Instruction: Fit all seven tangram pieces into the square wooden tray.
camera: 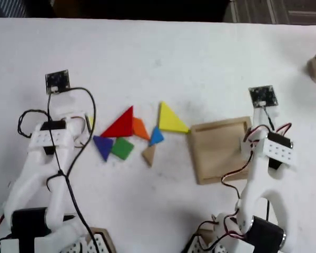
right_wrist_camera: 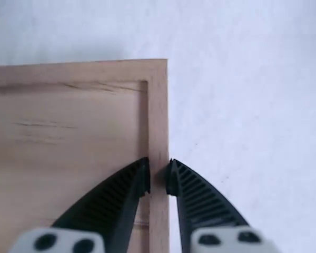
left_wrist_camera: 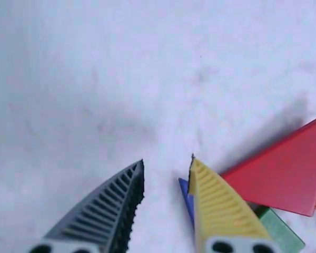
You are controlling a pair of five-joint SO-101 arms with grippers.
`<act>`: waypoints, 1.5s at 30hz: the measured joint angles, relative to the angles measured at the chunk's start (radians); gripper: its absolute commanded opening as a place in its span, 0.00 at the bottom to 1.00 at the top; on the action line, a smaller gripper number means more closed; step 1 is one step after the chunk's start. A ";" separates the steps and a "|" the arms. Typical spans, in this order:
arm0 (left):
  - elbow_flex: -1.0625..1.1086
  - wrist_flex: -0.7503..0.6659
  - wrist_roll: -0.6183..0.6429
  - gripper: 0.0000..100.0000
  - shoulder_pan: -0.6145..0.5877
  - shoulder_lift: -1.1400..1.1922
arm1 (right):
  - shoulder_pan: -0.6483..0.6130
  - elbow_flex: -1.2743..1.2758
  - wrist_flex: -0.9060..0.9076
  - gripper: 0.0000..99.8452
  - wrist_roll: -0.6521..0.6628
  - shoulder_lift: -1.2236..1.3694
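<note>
Left pincer: farthest to the left of the square wooden tray, low over the white counter; jaws a moderate way apart, nothing between them. The dark finger was over bare counter; the yellow finger was at the edge of the purple triangle, contact not discernible.

All seven pieces lay flat on the counter outside the tray, in a loose cluster to its left:
- purple triangle: farthest from the tray
- green square: against the purple triangle on its tray-facing side
- red triangle: large; just above those two in the high view, about level with the tray's far edge
- orange piece: against the red triangle's tray-facing edge
- tan triangle: nearer the tray, level with its middle; just beside the blue triangle
- blue triangle: small; at the orange piece's tip
- yellow triangle: large; nearest the tray, one tip reaching the tray's far left corner

Tray: flat on the counter, turned slightly askew.

Right pincer: at the tray's right rim; narrow, one tip inside the tray and the other outside it, the rim wall pinched between them.
</note>
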 measured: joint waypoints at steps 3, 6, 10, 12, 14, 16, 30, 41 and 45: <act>0.000 0.000 0.000 0.17 0.000 0.000 | 0.011 -0.015 -0.003 0.05 -0.008 0.000; 0.000 0.000 0.000 0.17 0.000 0.000 | 0.009 -0.017 -0.029 0.05 -0.017 0.000; 0.000 0.000 0.000 0.17 0.000 0.000 | 0.006 -0.018 -0.043 0.05 -0.052 0.012; 0.000 0.000 0.000 0.17 0.000 0.000 | -0.017 -0.018 -0.043 0.05 -0.057 0.044; 0.000 0.000 0.000 0.17 0.000 0.000 | -0.051 -0.018 -0.043 0.05 -0.058 0.078; 0.000 0.000 0.000 0.17 0.000 0.000 | -0.094 -0.018 -0.041 0.05 -0.060 0.115; 0.000 0.000 0.000 0.18 0.000 0.000 | -0.364 -0.018 0.057 0.05 -0.207 0.161; 0.000 0.000 0.000 0.18 0.000 0.000 | -0.436 -0.018 0.074 0.07 -0.483 0.161; 0.000 0.000 0.000 0.18 0.000 0.000 | -0.420 -0.018 0.091 0.20 -0.506 0.169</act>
